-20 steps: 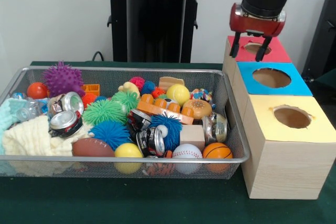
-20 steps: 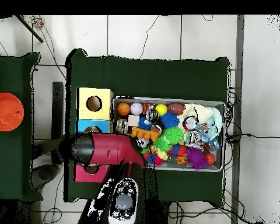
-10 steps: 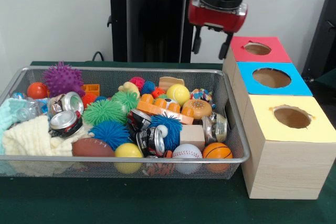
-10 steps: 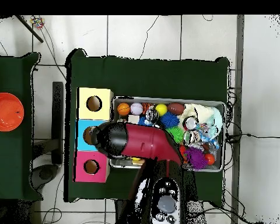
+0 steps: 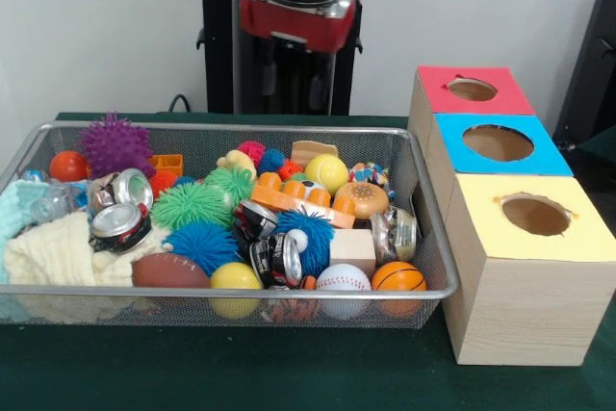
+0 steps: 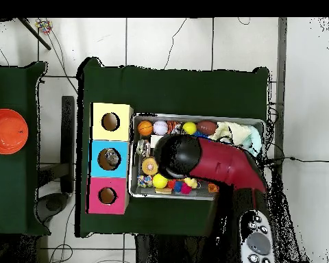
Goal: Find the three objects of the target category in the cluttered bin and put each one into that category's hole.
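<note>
Hovering above the wire-mesh bin (image 5: 428,238) of mixed toys, claw (image 5: 292,79) open.

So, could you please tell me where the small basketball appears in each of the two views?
Front view: the basketball lies in the wire bin's near right corner, beside the baseball and nearest the yellow box.
Overhead view: the basketball is in the bin's top left corner, next to the yellow box.
Shared landmark: the yellow box with its round hole.
</note>
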Robot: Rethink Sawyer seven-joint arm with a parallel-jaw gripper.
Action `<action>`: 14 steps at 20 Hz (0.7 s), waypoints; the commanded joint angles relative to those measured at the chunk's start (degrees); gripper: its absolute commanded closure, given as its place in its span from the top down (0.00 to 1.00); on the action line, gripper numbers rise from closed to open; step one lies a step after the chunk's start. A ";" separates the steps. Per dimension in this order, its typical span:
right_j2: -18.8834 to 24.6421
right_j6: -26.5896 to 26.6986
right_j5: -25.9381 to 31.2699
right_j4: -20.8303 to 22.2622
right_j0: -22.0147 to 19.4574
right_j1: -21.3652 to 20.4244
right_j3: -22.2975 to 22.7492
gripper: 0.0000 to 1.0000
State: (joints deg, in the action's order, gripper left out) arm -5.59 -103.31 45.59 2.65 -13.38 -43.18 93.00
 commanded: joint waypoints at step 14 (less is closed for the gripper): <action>16.20 20.17 11.52 10.37 -15.25 2.41 -10.83 1.00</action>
State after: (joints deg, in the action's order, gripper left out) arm 2.06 -103.09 49.56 9.49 -24.92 -42.60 85.00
